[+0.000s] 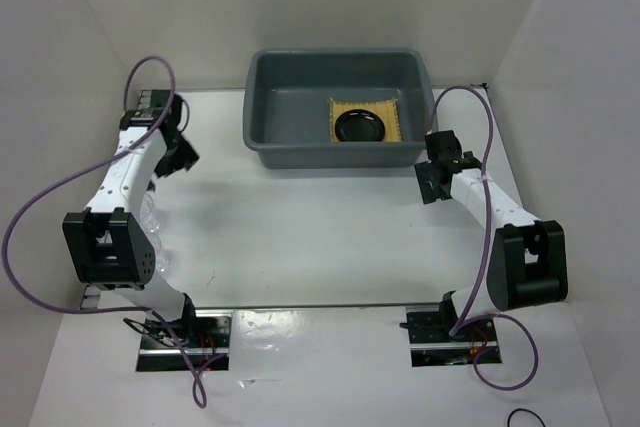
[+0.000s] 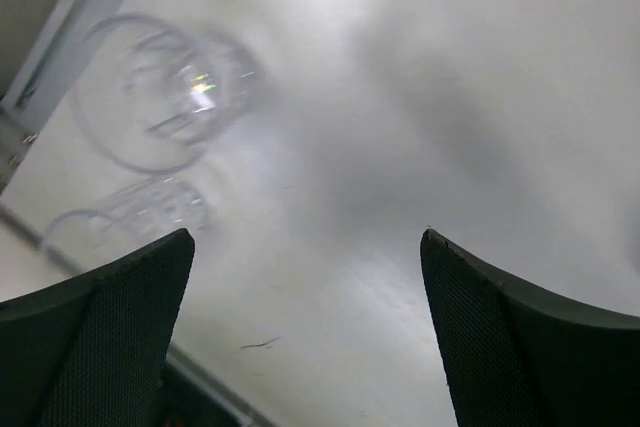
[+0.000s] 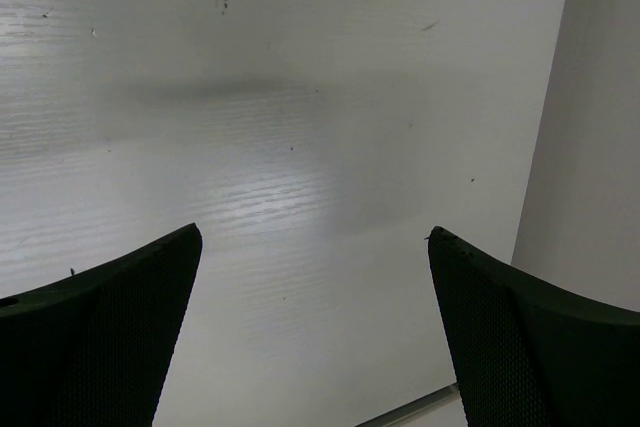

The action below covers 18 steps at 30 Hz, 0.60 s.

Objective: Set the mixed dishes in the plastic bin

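Observation:
The grey plastic bin [image 1: 265,122] stands at the back centre. Inside it the square tan woven mat [image 1: 392,119] lies flat with the small black plate [image 1: 360,127] on top. No orange plate shows in any view. Two clear cups [image 2: 170,87] [image 2: 140,212] stand on the white table at the upper left of the left wrist view, ahead of and left of the fingers. They show faintly beside the left arm in the top view [image 1: 152,215]. My left gripper [image 1: 178,155] [image 2: 306,237] is open and empty. My right gripper [image 1: 433,183] [image 3: 315,232] is open and empty, beside the bin's front right corner.
White walls close in the table at the left, back and right; the right wall [image 3: 600,147] is near my right gripper. Purple cables [image 1: 60,187] loop off both arms. The arm bases [image 1: 185,342] sit at the near edge.

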{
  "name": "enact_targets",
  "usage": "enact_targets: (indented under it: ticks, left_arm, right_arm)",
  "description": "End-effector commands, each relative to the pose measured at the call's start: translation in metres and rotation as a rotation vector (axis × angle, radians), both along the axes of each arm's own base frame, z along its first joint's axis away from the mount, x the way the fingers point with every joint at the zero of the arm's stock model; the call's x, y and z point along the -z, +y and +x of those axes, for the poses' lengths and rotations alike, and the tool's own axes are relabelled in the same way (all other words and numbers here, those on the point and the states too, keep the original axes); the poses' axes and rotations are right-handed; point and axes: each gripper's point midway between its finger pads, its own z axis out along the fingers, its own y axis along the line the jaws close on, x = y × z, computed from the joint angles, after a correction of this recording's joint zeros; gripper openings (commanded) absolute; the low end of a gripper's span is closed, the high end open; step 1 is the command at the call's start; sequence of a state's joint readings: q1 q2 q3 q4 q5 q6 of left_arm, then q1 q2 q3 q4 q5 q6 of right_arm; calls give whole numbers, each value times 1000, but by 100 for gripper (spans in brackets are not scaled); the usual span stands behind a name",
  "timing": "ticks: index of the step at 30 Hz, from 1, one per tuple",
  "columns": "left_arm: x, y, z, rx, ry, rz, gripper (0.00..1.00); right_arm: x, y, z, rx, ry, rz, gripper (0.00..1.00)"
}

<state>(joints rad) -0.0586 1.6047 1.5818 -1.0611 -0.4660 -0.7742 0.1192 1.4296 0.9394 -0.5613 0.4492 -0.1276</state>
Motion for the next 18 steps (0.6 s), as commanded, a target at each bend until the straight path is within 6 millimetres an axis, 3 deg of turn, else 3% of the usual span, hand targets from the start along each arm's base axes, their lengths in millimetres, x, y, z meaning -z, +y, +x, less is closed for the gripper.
enact_targets:
  ticks: [1, 6, 7, 12, 18]
  left_arm:
    - [16, 39, -29, -79, 14, 0, 100]
    - [55, 87, -59, -220, 161, 40, 100]
    - [71, 91, -63, -234, 219, 33, 100]
    - [114, 100, -76, -284, 343, 20, 100]
    - [132, 101, -73, -274, 325, -12, 96]
  right_arm:
    - [-4, 7, 7, -8, -34, 11, 98]
    - [-7, 10, 7, -17, -43, 13, 98]
    - [-7, 10, 7, -17, -43, 13, 98]
    - [-7, 10, 7, -17, -43, 13, 98]
    - [-5, 8, 7, -13, -35, 4, 98]
